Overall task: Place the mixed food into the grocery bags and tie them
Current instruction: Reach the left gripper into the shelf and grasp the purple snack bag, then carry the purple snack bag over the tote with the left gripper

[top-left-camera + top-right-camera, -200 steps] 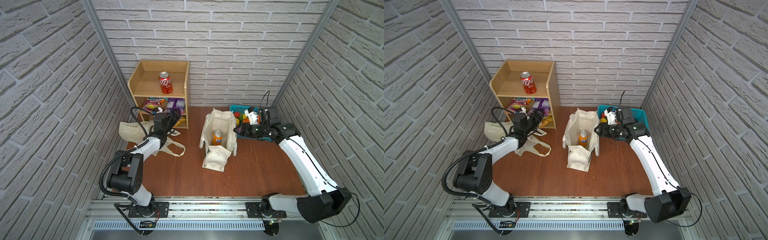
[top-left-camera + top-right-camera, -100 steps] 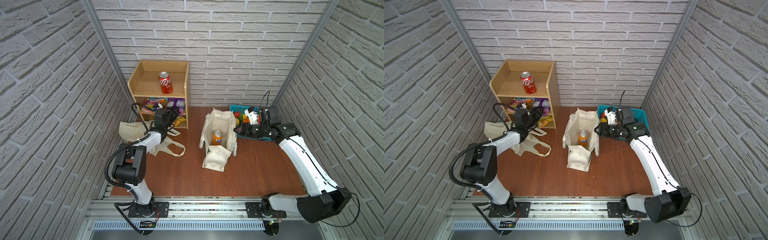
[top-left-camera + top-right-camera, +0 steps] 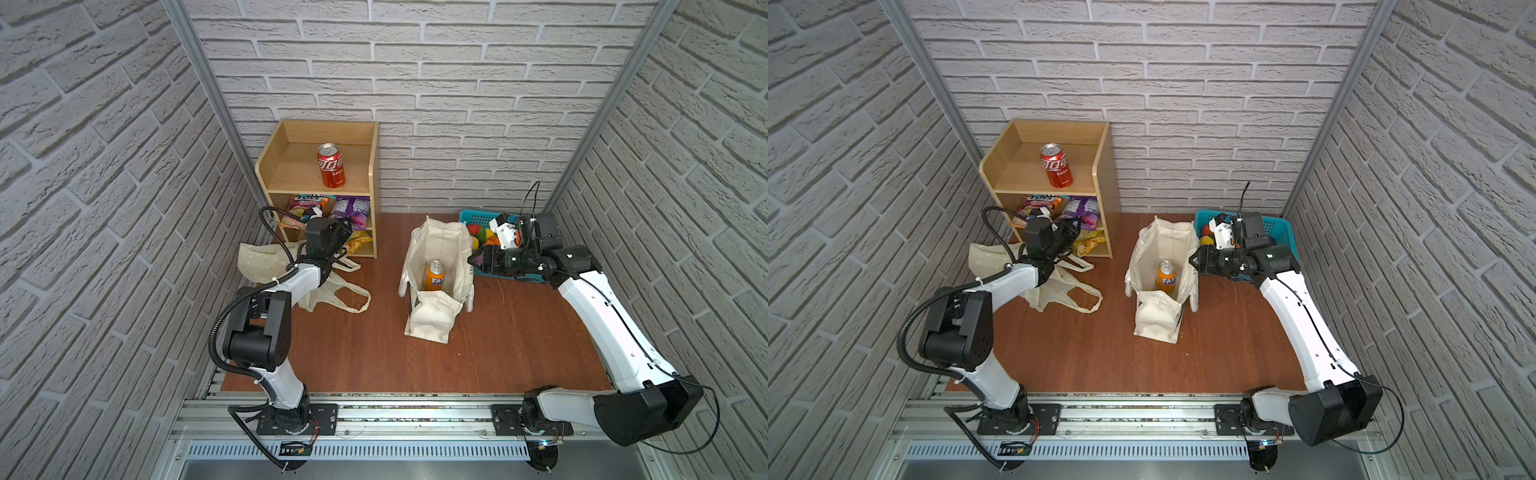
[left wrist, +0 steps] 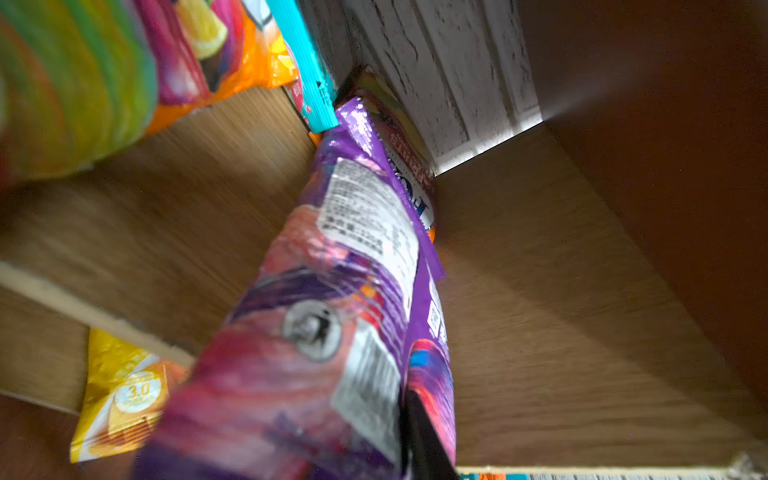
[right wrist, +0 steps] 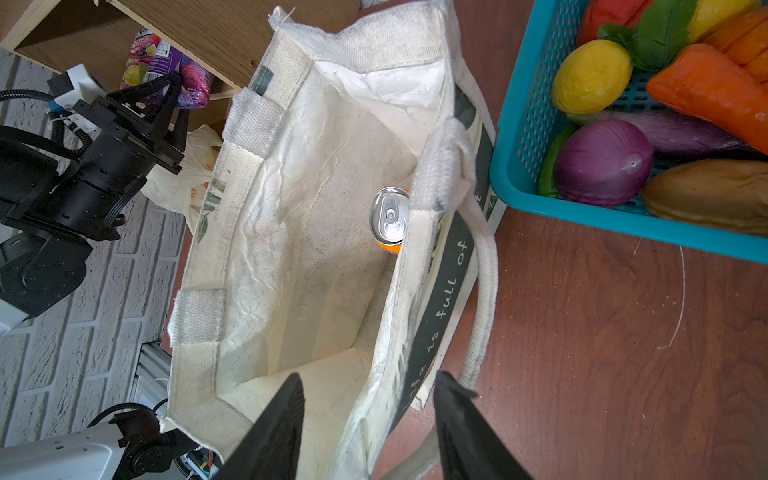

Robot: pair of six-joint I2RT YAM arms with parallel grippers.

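My left gripper (image 3: 341,229) pinches the purple snack packet (image 4: 332,291) between nearly closed fingers (image 4: 419,436); its long axis runs toward the shelf's (image 4: 561,311) back.

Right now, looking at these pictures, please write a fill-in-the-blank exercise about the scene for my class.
The soda can inside the canvas tote is ____ in colour.
The red cola can stands on the ____ level of the wooden shelf.
The left gripper touches the ____ snack packet.
The toy carrot lies in the mesh ____.
Missing words: orange, top, purple, basket.
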